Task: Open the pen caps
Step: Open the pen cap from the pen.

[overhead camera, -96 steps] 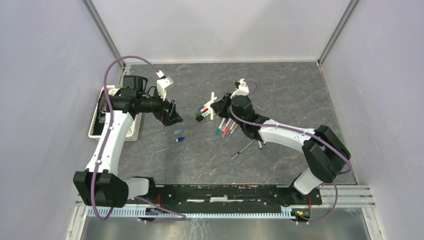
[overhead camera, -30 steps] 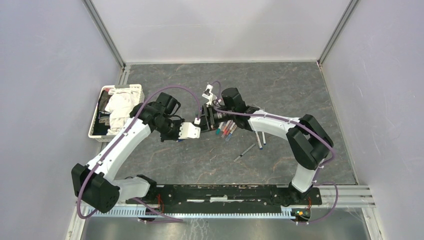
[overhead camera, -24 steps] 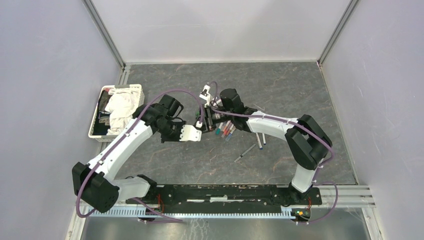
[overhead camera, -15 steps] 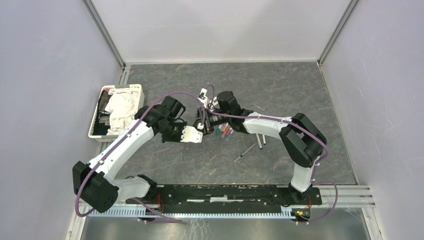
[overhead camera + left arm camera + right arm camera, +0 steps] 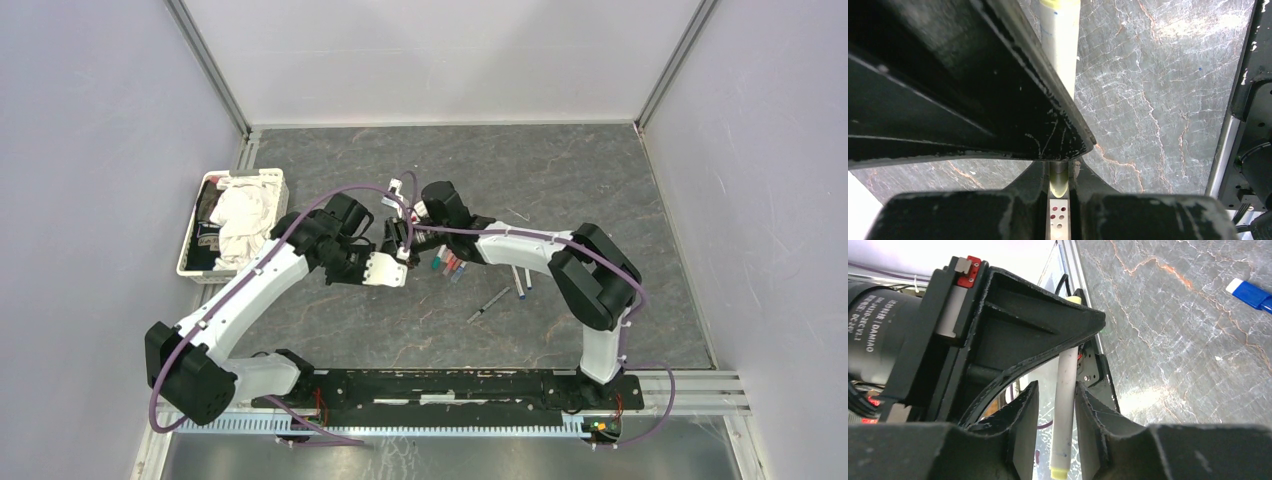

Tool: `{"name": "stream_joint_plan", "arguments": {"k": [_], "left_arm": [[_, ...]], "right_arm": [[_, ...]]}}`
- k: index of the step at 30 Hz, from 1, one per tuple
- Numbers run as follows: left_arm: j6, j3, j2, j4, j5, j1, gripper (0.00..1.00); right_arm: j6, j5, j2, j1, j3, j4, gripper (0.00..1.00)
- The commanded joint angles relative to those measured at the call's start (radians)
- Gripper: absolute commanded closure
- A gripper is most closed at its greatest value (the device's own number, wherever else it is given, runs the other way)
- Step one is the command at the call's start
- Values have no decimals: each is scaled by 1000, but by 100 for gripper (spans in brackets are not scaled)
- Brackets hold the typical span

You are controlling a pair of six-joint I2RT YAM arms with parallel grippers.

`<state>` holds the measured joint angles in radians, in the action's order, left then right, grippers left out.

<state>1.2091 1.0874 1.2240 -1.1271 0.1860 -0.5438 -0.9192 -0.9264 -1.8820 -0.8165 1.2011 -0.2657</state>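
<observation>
The right gripper point(image 5: 1057, 391) stands partly open around a white pen point(image 5: 1060, 55). In its wrist view one finger lies against the barrel and a thin gap shows on the other side, so it brackets the pen without yet clamping it. The pen's yellow end point(image 5: 1060, 472), which I take for the cap, sits deep between those fingers. The left gripper point(image 5: 1059, 175) is closed tight on the barrel further along. A second yellow tip pokes out beyond its finger, so I cannot say for certain which end is the cap.

A few seconds ago the arms were well apart, the left one over by the basket point(image 5: 192, 262). Since then they have come together above the middle of the table point(image 5: 580, 180). Over the last second the right fingers have narrowed on the pen. I judge this to be the set-up for a two-handed pull, one side holding the barrel and the other taking the cap. The cap is not yet off.

Just beside the grippers lies the pile of other pens point(image 5: 452, 262), too small here to judge their caps. A blue cap point(image 5: 1250, 292) rests loose on the table nearby.
</observation>
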Motion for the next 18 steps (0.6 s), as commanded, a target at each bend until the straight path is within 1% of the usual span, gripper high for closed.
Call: {"name": "stream_joint_plan", "arguments": {"k": [1,2,4,7,8,9,10,11,13,14,15,17,18], "left_arm": [[24,50,-9,8,51,-10,90],[28,54,-11,5,62,-11,89],[28,62,-14,-2,74,-12,88],[28,63,-14,-4,70,-12,88],[31,62,-14,-3,69,-12,89],[33,60,-12,-3,66,-12,89],[32,61,-10,-3,67,-12,89],[30,62,-7,-2,66,-12,88],[20,68,-1,2,62,-12,79],[14,70,1,2,58,-12,68],[3,73,2,2,53,-10,53],[-7,77,5,-8,57,-9,44],[-9,82,7,-21,65,-9,42]], "right_arm": [[-37,-33,-42,-17,64,-71,66],[-49,-36,-48,-18,64,-87,70],[-62,-45,-48,-17,63,-111,73],[-61,-62,-42,-20,51,-127,72],[-61,-69,-40,-19,49,-131,73],[-59,-76,-40,-19,48,-133,76],[-55,-78,-38,-19,46,-131,80],[-52,-83,-37,-19,43,-131,87],[-41,-90,-29,-18,34,-130,100],[-36,-92,-24,-16,24,-130,100],[-31,-98,-15,-14,8,-140,100],[-51,-124,9,-5,-37,-211,100],[-82,-137,23,1,-66,-296,100]]}}
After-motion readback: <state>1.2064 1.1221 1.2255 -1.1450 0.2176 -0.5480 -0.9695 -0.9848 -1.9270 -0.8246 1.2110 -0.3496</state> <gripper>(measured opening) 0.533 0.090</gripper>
